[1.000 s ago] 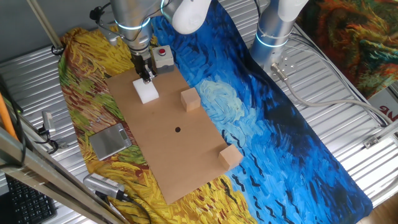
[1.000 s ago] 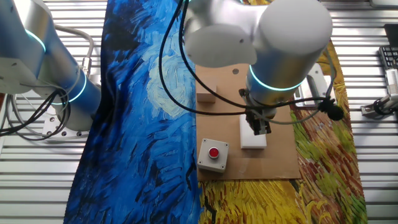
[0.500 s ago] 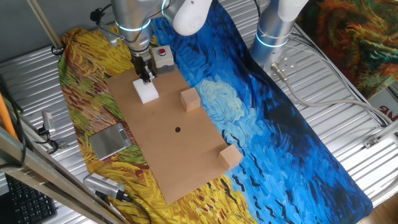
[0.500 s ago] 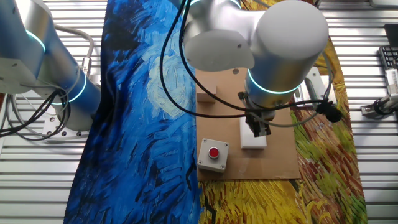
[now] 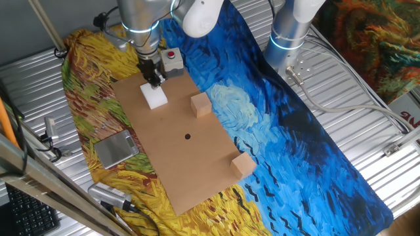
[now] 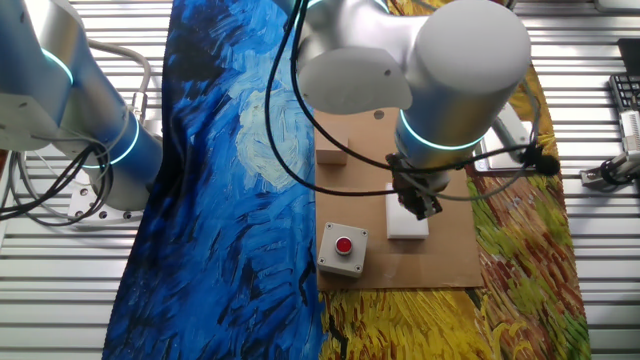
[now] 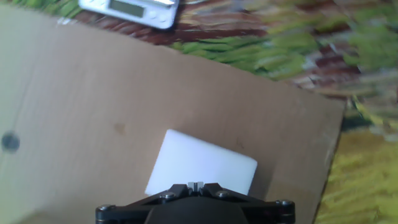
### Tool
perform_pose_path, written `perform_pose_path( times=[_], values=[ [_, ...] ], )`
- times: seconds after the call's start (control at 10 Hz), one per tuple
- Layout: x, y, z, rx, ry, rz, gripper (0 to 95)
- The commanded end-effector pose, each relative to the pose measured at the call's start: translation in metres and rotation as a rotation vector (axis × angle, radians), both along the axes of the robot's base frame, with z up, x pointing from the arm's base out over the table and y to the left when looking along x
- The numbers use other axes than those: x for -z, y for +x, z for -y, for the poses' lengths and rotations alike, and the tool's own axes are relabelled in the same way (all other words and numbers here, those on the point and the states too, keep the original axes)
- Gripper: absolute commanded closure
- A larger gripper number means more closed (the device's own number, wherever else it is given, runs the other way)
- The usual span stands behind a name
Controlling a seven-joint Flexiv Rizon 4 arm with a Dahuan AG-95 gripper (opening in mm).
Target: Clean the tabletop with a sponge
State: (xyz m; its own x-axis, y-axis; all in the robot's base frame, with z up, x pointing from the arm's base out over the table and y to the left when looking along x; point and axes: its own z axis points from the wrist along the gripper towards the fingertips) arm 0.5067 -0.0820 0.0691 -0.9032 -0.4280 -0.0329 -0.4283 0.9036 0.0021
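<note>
The white sponge [image 5: 155, 96] lies flat on the tan tabletop [image 5: 177, 157] near its far end, well away from the small dark spot [image 5: 187, 136]. My gripper [image 5: 154, 81] stands just above the sponge's far edge with its fingers pressed together and nothing between them. The other fixed view shows the gripper [image 6: 418, 205] over the sponge [image 6: 407, 220] on the tabletop [image 6: 450, 250]. In the hand view the shut gripper [image 7: 196, 185] sits at the near edge of the sponge [image 7: 202, 162], with the tabletop [image 7: 93, 106] and the spot [image 7: 9, 142] to the left.
Two tan wooden cubes [image 5: 201, 105] [image 5: 243, 165] sit on the board's right side. A grey box with a red button [image 5: 172, 59] stands behind the gripper. A grey digital scale [image 5: 115, 147] lies on the yellow cloth. A second arm's base [image 5: 289, 36] stands at the back.
My wrist has turned a little above the sponge and its cable has shifted. The sponge and the cubes have not moved.
</note>
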Motion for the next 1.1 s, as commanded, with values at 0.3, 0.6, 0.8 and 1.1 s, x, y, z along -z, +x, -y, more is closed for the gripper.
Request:
perform_pose_path(
  times=[0.3, 0.6, 0.8, 1.1],
  values=[
    [-0.0013, -0.0004, -0.0007, -0.532, -0.020, 0.004, 95.0],
    [-0.0046, -0.0008, -0.0010, -0.809, -0.030, 0.017, 95.0],
    [-0.0076, -0.0011, -0.0013, -0.995, -0.039, 0.020, 95.0],
    [-0.0073, -0.0011, -0.0014, -1.165, -0.032, 0.032, 95.0]
  ],
)
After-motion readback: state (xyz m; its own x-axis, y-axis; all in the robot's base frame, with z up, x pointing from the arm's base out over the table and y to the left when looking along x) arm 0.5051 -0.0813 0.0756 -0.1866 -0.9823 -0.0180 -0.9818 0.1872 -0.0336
